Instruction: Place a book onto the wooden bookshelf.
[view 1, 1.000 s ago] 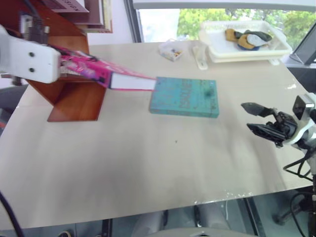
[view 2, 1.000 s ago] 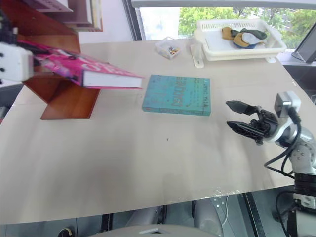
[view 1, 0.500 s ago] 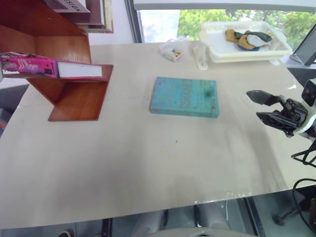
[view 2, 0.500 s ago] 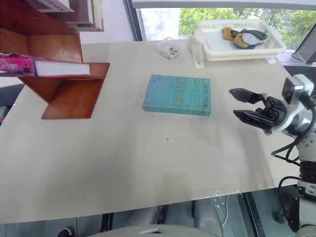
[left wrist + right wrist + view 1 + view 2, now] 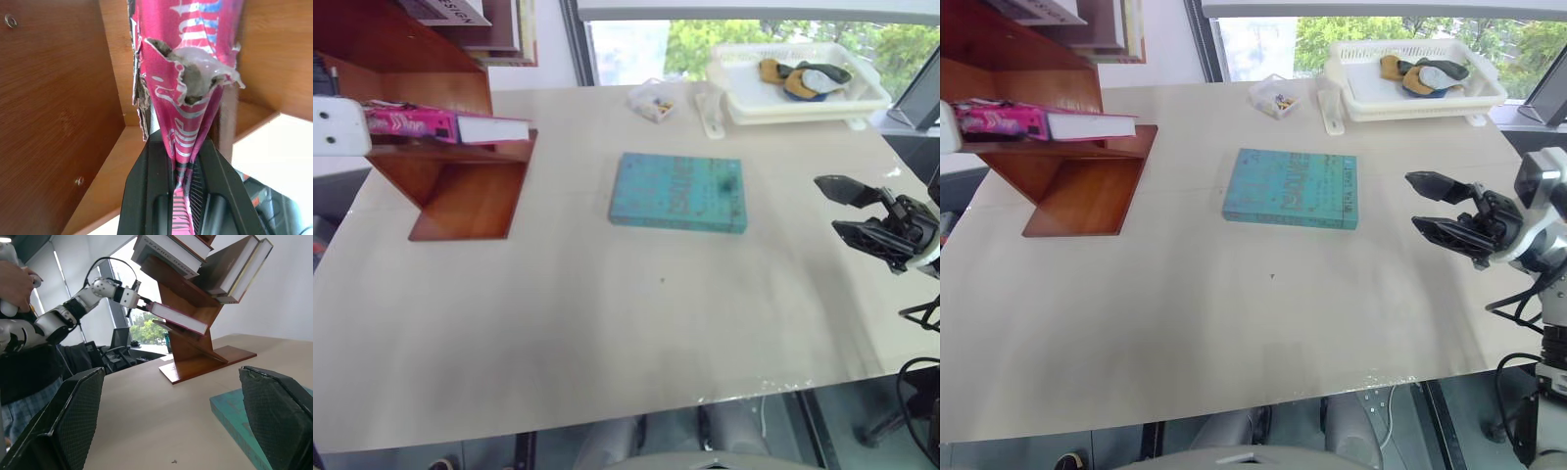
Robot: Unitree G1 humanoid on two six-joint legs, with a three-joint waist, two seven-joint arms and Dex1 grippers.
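Beige table [image 5: 607,333], window behind; teal book [image 5: 678,192] flat, wooden bookshelf [image 5: 460,181] left.

the pink book [image 5: 445,125] lies nearly flat on the reddish wooden bookshelf's [image 5: 460,186] slanted panel, upper left of the frame.

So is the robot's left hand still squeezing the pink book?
Touching. In the left wrist view the left gripper has its jaws shut on the pink book, the cover pinched between them.

Probably an office or lab: a pale table [image 5: 607,323] by a window [image 5: 636,44], office chairs [image 5: 115,352], a person's hand [image 5: 14,284] nearby.
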